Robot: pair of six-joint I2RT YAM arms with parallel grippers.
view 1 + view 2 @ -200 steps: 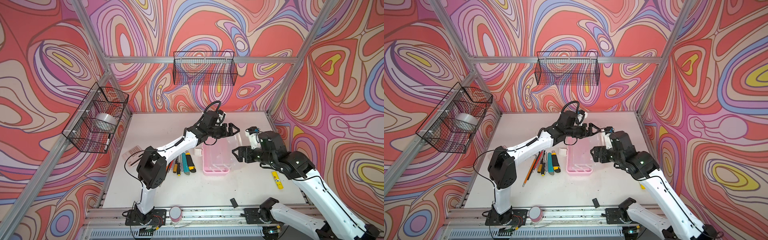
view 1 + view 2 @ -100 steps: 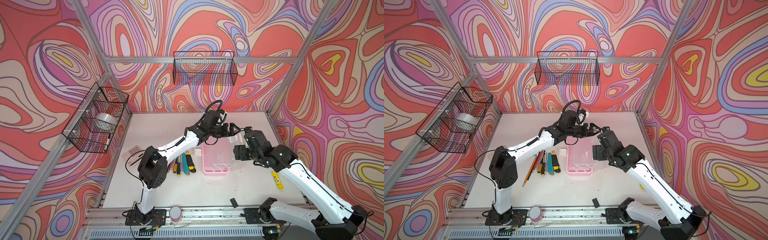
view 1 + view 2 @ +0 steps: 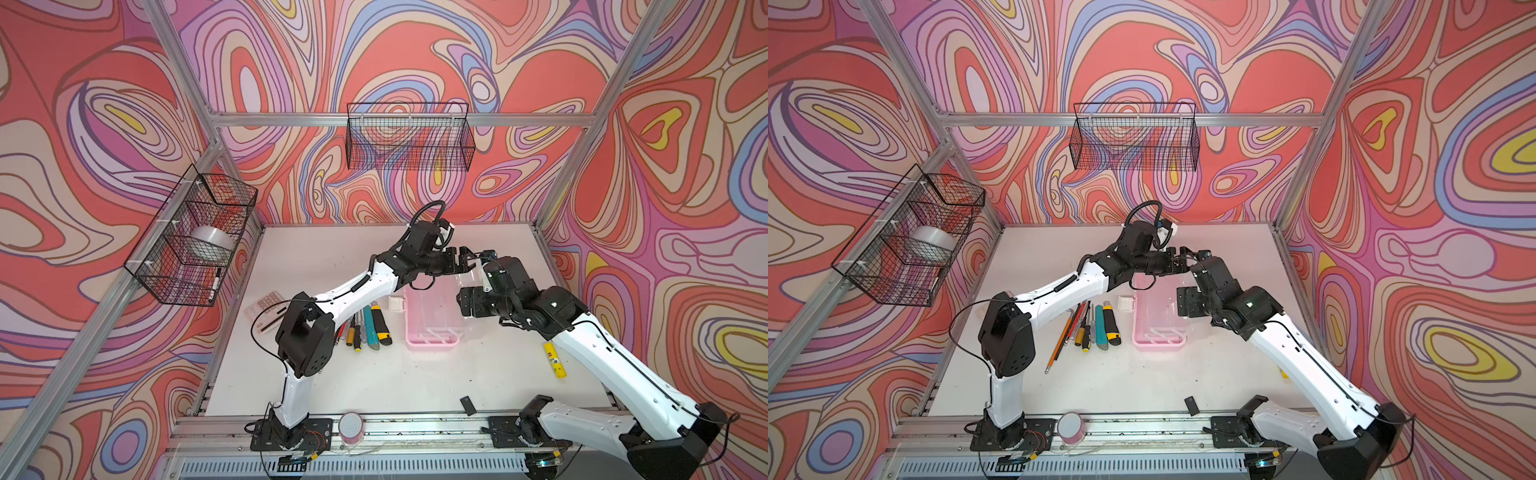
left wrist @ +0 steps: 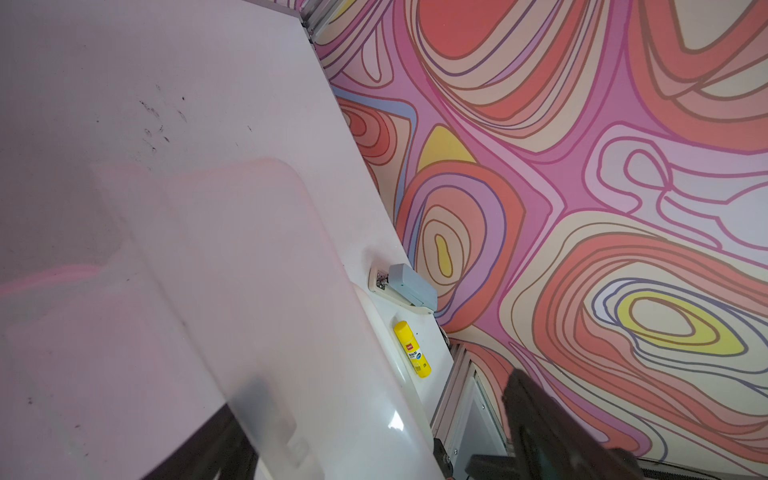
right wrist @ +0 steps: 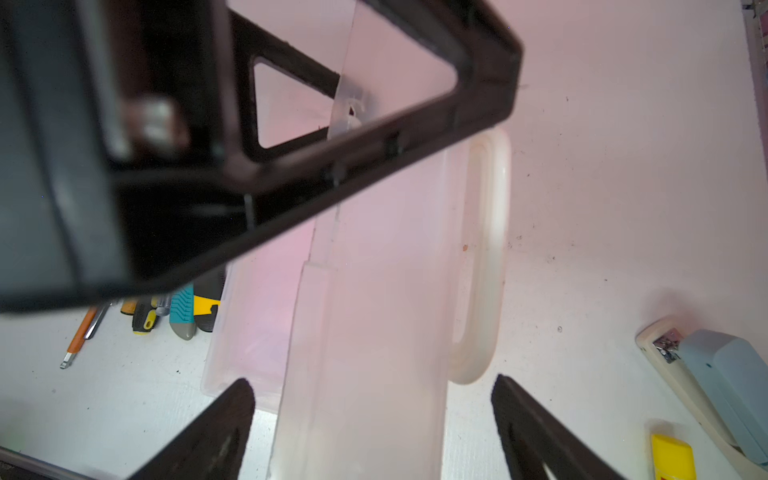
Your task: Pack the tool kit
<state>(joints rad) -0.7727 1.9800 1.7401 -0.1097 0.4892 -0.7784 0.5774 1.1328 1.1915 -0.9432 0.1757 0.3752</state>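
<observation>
though the box [image 3: 432, 341] sat open on the surface [image 3: 415, 386], nothing was in it yet: in both top views the pink tray looked empty. the tools [image 3: 368, 328] (pencils, screwdrivers, teal knife, yellow-black knife) lay in a row just beside it on the left arm's side, none in either arm's fingers. so by my read only the opening was done. all the loading, plus shutting & latching, was left. the clear lid [image 5: 365, 353] stood raised over the tray, not flat, w/ the white handle [image 5: 486, 249] just beside it.

left fingers [image 4: 540, 415]: spread wide, up at the lid's top edge. in the right wrist view that edge sat between them. whether a finger touched it i couldn't tell, but no pinch showed.

right fingers [image 5: 536, 432]: also wide apart & empty, straddling the lid w/ a gap each side, touching nothing i could see.

glue stick [image 3: 555, 360] lay by the right arm, well apart from the box.
</observation>
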